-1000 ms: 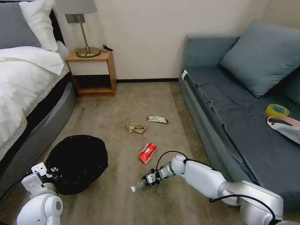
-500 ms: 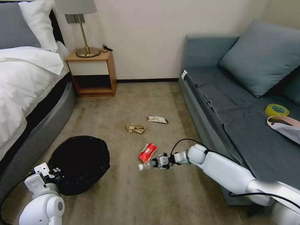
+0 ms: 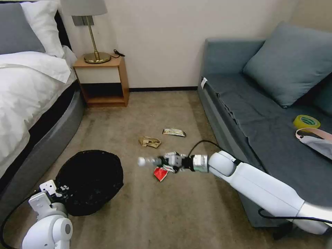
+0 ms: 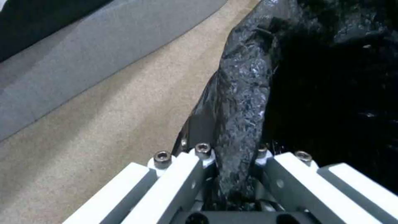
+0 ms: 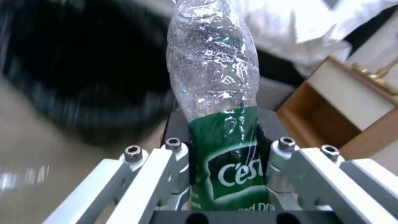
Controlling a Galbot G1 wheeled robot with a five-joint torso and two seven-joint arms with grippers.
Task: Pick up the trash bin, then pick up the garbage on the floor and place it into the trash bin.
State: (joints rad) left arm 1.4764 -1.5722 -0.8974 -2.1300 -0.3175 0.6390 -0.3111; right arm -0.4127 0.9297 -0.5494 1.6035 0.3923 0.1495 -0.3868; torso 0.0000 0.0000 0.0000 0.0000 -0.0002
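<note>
The trash bin (image 3: 89, 181), lined with a glossy black bag, hangs at the lower left, and my left gripper (image 3: 57, 193) is shut on its rim (image 4: 238, 130). My right gripper (image 3: 169, 162) is shut on a clear bottle with a green label (image 5: 226, 161) and holds it lying level above the carpet, white cap (image 3: 141, 161) pointing toward the bin. Under the gripper a red snack wrapper (image 3: 159, 173) lies on the floor (image 3: 166, 214). Farther off rest a crumpled tan packet (image 3: 149, 141) and a flat silvery wrapper (image 3: 174, 132).
A bed (image 3: 24, 100) runs along the left, with a wooden nightstand (image 3: 102, 81) and lamp beyond it. A grey-blue sofa (image 3: 263, 121) fills the right side, carrying a tape roll (image 3: 306, 121). Open carpet lies between them.
My right arm has lifted the bottle off the carpet and swung it up and to the left, toward the bin. The bin has shifted slightly to the right.
</note>
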